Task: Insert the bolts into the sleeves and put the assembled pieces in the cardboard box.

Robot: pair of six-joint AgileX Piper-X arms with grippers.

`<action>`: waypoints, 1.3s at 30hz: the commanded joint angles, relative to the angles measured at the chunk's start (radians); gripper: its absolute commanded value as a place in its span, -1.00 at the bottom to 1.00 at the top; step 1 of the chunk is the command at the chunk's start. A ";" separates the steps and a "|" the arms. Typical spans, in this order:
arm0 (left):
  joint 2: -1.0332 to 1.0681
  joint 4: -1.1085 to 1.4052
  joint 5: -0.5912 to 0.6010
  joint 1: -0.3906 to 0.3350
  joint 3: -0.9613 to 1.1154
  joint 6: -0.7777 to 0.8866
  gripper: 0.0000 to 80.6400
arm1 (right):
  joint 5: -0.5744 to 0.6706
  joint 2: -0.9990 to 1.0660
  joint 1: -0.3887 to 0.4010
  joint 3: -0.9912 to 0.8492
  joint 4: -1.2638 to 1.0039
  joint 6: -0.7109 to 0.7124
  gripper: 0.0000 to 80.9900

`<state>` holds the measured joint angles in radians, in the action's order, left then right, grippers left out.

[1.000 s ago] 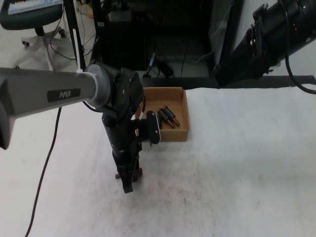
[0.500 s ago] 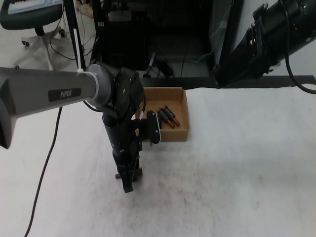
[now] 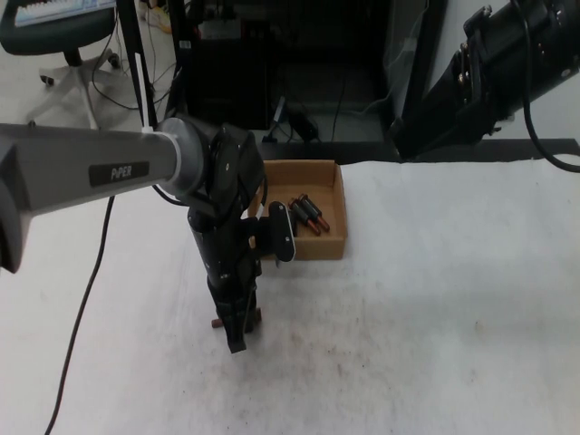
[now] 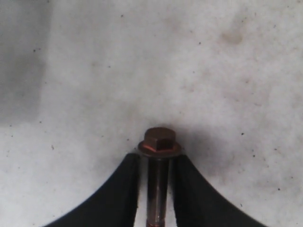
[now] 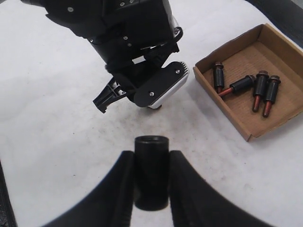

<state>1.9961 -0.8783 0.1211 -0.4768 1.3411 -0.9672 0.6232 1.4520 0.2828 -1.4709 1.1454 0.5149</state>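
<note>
Left gripper [image 4: 157,163] points down at the bench [image 3: 435,299], its two fingers pinching the shank of a bolt [image 4: 159,140]. The hex head projects just beyond the fingertips, close to or on the bench surface; contact cannot be confirmed. Right gripper [image 5: 151,157] clamps a black sleeve [image 5: 151,177] with the open bore facing away from the wrist toward the left arm, an orientation that appears intended to receive the bolt. Because the left fingers cover the shank, the bolt will probably need repositioning before mating. Four assembled pieces [image 5: 251,87] lie in the cardboard box [image 5: 222,109], just beside the left arm, which keeps the delivery path short.
</note>
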 commanded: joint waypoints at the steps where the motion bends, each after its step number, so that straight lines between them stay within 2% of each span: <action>1: 0.021 0.035 0.016 -0.004 0.000 0.009 -0.41 | 0.014 -0.008 -0.005 0.001 0.003 0.010 -0.98; 5: 0.021 0.037 0.016 -0.004 0.000 0.009 -0.45 | 0.014 -0.008 -0.005 0.001 0.003 0.010 -0.98; 6: 0.021 0.037 0.016 -0.004 0.000 0.009 -0.53 | 0.014 -0.008 -0.005 0.001 0.003 0.010 -0.98; 9: 0.021 0.042 0.016 -0.004 0.000 0.010 -1.00 | 0.014 -0.008 -0.005 0.001 0.003 0.010 -0.98; 13: 0.016 0.081 0.063 -0.004 0.000 0.111 -1.00 | 0.014 -0.008 -0.005 0.001 0.003 0.017 -0.98; 17: -0.041 0.196 0.083 -0.004 0.000 0.298 -1.00 | 0.014 -0.008 -0.007 0.001 -0.005 0.020 -0.98; 19: -0.100 0.264 0.130 -0.004 0.000 0.402 -1.00 | 0.027 -0.008 -0.015 0.001 -0.014 0.020 -0.98; 22: -0.202 0.411 0.236 0.015 0.000 0.583 -1.00 | 0.131 -0.008 -0.047 0.001 -0.024 0.020 -0.98; 27: -0.378 0.654 0.256 0.069 -0.047 0.816 -1.00 | 0.323 -0.010 -0.123 0.026 -0.029 0.020 -0.98; 30: -0.485 0.846 0.362 0.115 -0.133 0.995 -1.00 | 0.479 -0.010 -0.135 0.083 -0.042 0.046 -0.98; 33: -0.574 1.083 0.511 0.144 -0.247 1.158 -1.00 | 0.567 -0.010 -0.105 0.171 -0.100 0.069 -0.98; 36: -0.642 1.320 0.619 0.149 -0.365 1.283 -1.00 | 0.526 -0.010 -0.035 0.282 -0.223 0.066 -0.98; 39: -0.685 1.556 0.655 0.149 -0.479 1.435 -1.00 | 0.421 -0.010 0.067 0.384 -0.447 -0.005 -0.98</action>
<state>1.3594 0.4262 0.7073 -0.3289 0.9628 0.3138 1.1189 1.4520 0.2588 -1.1790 0.9101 0.5634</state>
